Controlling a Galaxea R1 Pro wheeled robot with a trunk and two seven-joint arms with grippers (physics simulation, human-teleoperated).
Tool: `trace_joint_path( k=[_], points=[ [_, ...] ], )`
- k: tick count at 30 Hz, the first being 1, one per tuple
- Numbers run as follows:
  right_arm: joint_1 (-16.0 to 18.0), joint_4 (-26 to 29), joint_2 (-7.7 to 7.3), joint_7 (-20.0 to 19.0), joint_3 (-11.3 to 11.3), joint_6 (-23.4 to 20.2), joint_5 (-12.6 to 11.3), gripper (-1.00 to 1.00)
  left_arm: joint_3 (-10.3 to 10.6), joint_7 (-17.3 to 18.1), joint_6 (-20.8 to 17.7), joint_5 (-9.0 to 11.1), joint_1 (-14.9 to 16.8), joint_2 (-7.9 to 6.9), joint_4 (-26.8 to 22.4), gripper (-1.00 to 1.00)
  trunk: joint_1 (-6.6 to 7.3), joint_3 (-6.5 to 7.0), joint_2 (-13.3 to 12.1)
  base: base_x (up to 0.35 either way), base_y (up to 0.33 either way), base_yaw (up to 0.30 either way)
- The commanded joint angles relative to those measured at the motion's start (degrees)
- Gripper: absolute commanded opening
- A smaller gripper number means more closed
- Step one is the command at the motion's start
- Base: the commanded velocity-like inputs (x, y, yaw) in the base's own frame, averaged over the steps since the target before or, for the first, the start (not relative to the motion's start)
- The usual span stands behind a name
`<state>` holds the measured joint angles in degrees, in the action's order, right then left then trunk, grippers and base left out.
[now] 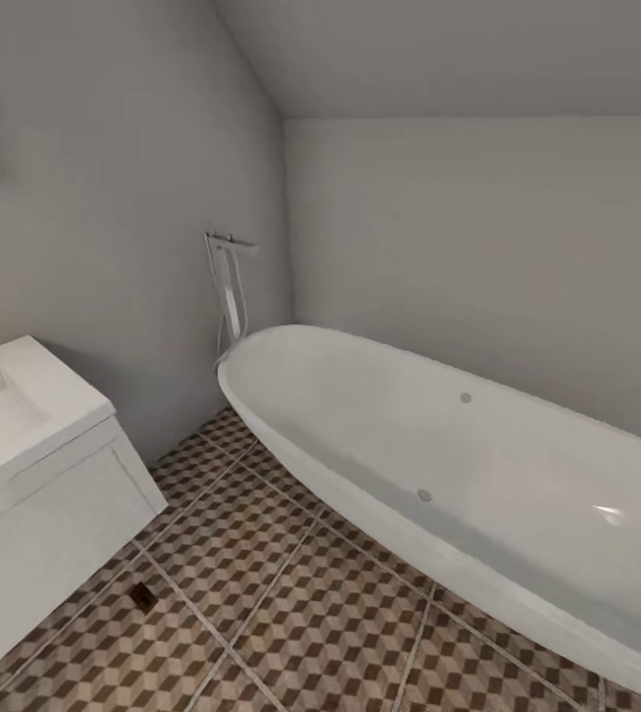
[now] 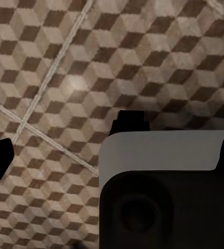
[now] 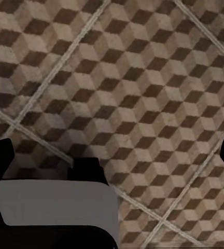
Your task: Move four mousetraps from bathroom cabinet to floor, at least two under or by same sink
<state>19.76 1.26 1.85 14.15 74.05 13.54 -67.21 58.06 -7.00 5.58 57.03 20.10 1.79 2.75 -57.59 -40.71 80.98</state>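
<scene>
My left hand [image 2: 113, 158] hangs over the bathroom floor [image 2: 65, 62] with its fingers spread wide and nothing between them. My right hand [image 3: 112, 155] is the same, open and empty above the patterned tiles.

From the head view, a small dark slab lies on the tiles just beside the white vanity front, below the bathroom sink [image 1: 4, 405]. It is too small to be sure, but I take it for a mousetrap [image 1: 143, 596] already set down. The white bathtub [image 1: 439, 455] takes up the right side, well apart from it.

So I judge this a travelling step, heading to the cabinet for another trap. To do it well, I should turn the base slowly and keep both arms tucked, clear of the vanity corner and the tub rim. I should steer my wheels around the trap on the floor so it isn't knocked away from the sink. My hands should stay open, ready for the next pick.
</scene>
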Motion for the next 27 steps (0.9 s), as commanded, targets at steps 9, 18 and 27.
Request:
trace_joint_path(
  k=[9,18,27],
  points=[
    [0.0,0.1,0.0,0.3,0.5,0.1,-0.5,1.0,0.4,0.0,0.2,0.3,0.0,0.06,0.2,1.0,0.0,0.16,0.0,0.0,0.0,-0.285],
    [0.0,0.1,0.0,0.3,0.5,0.1,-0.5,1.0,0.4,0.0,0.3,0.3,0.0,0.06,0.2,1.0,0.0,0.37,0.0,0.0,0.0,-0.285],
    [0.0,0.1,0.0,0.3,0.5,0.1,-0.5,1.0,0.4,0.0,0.3,0.3,0.0,0.06,0.2,1.0,0.0,0.57,0.0,0.0,0.0,-0.285]
  ],
)
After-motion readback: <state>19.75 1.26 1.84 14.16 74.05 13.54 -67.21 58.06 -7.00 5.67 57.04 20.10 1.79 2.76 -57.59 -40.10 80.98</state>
